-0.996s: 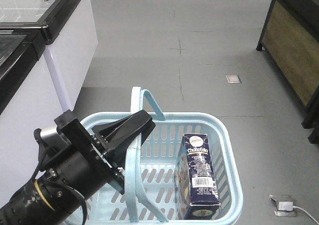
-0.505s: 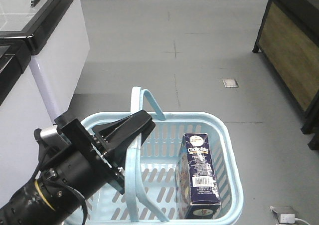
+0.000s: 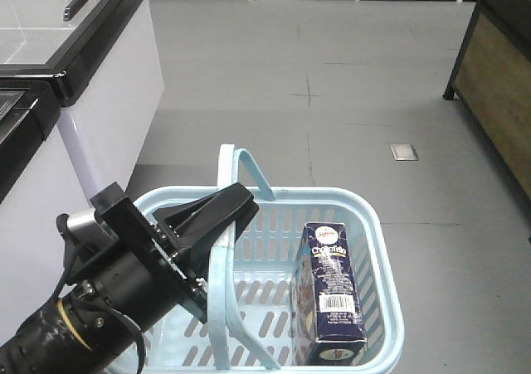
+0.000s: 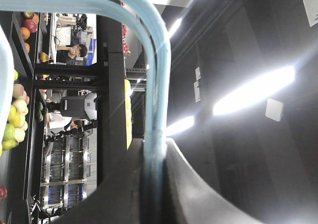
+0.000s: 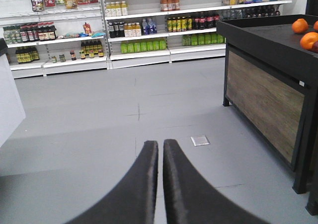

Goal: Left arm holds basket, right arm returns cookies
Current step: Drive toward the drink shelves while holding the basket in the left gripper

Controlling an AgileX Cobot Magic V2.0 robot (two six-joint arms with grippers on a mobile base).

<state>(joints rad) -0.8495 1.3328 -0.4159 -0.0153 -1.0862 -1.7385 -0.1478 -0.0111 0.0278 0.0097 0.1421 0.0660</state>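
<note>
My left tool [image 3: 232, 206] grips the basket [image 3: 383, 258], my right tool [image 5: 159, 147] is together and empty; a swing may topple the cookies [image 3: 333, 295] at 3 o'clock.

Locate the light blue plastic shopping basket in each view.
Front: light blue plastic shopping basket at lower centre, hoop handle in left gripper.
Left wrist: only the hoop handle, curving from top into the gripper.
Right wrist: not in it.
Shared landmark: the gripped handle, front and left wrist.
</note>
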